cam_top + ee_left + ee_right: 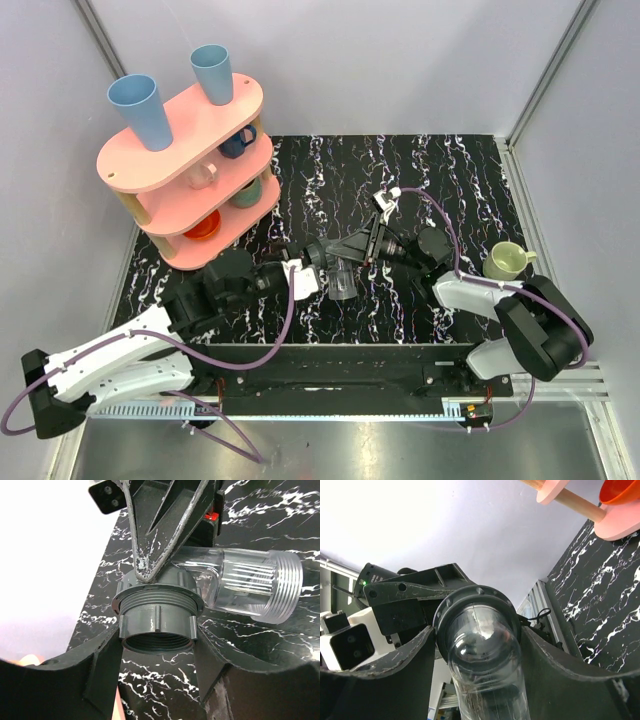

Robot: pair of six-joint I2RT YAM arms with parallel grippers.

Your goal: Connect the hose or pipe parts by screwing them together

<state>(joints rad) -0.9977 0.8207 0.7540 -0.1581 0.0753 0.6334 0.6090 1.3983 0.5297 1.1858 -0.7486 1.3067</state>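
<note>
Black left fingers [102, 670] fill the bottom of the left wrist view, one on each side of a dark grey ribbed plastic ring nut [156, 627]. They press against its flanks and hold it, its open threaded mouth facing the camera. Just behind the nut sits a dark grey flanged plastic coupling [160, 587], and a few outer threads show between the two, so the nut is only partly on. The scuffed black right fingers [150, 545] come down from above and clamp that flange. In the right wrist view they stand on either side of it, closed onto it rather than spread. A clear plastic tube with a threaded end [250, 587] runs out from the coupling.

The assembly hangs between the two arms over the middle of the black white-veined marbled table [470, 170], held off its surface. A pale green mug [508, 262] stands near the right arm. A pink three-tier rack [185, 150] stands at the far left corner, with two blue cups [135, 105] upright on top.
</note>
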